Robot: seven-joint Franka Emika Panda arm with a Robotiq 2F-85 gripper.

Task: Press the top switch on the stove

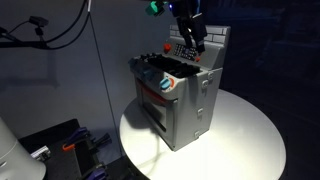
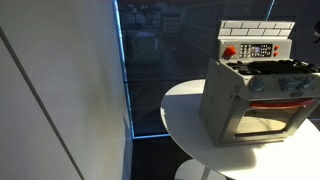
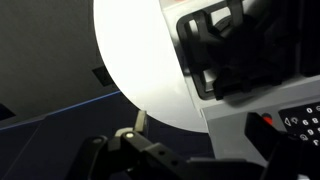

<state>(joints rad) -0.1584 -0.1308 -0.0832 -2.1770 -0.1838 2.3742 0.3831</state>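
Observation:
The grey toy stove (image 1: 182,98) stands on a round white table (image 1: 250,140) and shows in both exterior views (image 2: 255,95). Its brick-patterned back wall carries a dark control panel (image 2: 258,50) with a red switch (image 2: 229,51) at one end. My gripper (image 1: 190,33) hangs just above the back wall and the panel. In the wrist view the black burners (image 3: 235,45) and the red switch (image 3: 266,122) lie below my gripper (image 3: 200,128), whose fingers are spread apart and hold nothing. The gripper is mostly out of sight in the exterior view that faces the oven door.
The table's edge (image 3: 130,90) drops to a dark floor. Black equipment with cables (image 1: 60,140) sits low beside the table. A white wall panel (image 2: 60,90) and a dark window (image 2: 165,50) stand behind the table.

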